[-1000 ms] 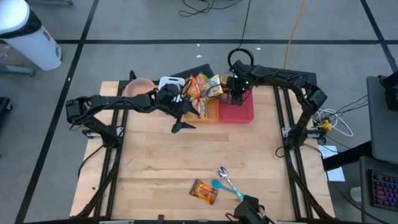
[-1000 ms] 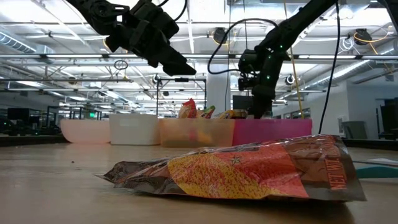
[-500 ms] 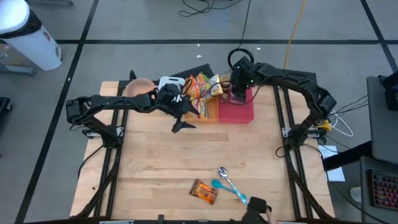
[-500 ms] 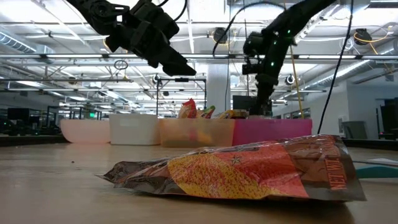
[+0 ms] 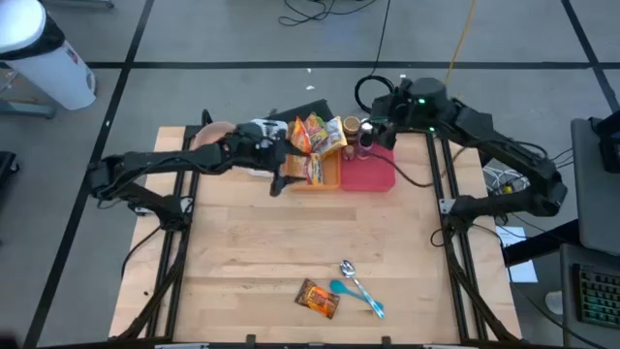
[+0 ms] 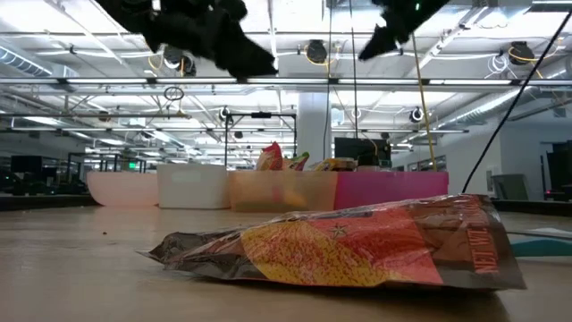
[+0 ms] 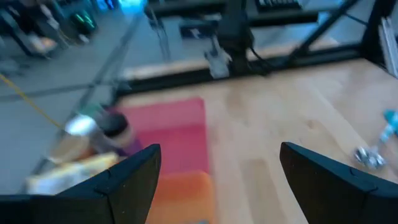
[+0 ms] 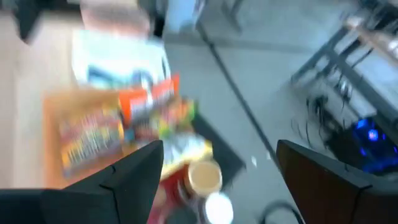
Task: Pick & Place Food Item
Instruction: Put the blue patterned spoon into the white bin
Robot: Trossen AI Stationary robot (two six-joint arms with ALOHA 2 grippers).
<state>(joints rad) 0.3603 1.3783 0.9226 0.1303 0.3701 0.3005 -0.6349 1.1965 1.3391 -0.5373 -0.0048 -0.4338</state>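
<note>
Left gripper (image 5: 278,184): my fingers spread, empty, above orange bin (image 5: 325,173) and rising | Right gripper (image 5: 373,134): fingers apart, empty, over pink bin (image 5: 373,174) | Snack packet (image 5: 318,299): near table edge beside spoons (image 5: 356,286), awaiting pickup.

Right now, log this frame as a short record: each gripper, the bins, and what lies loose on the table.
left gripper: open, empty, over orange bin
right gripper: open, empty, above far edge of pink bin
orange bin: holds snack packets
pink bin: jars at far end
loose items: snack bag, spoons, near front edge
</note>
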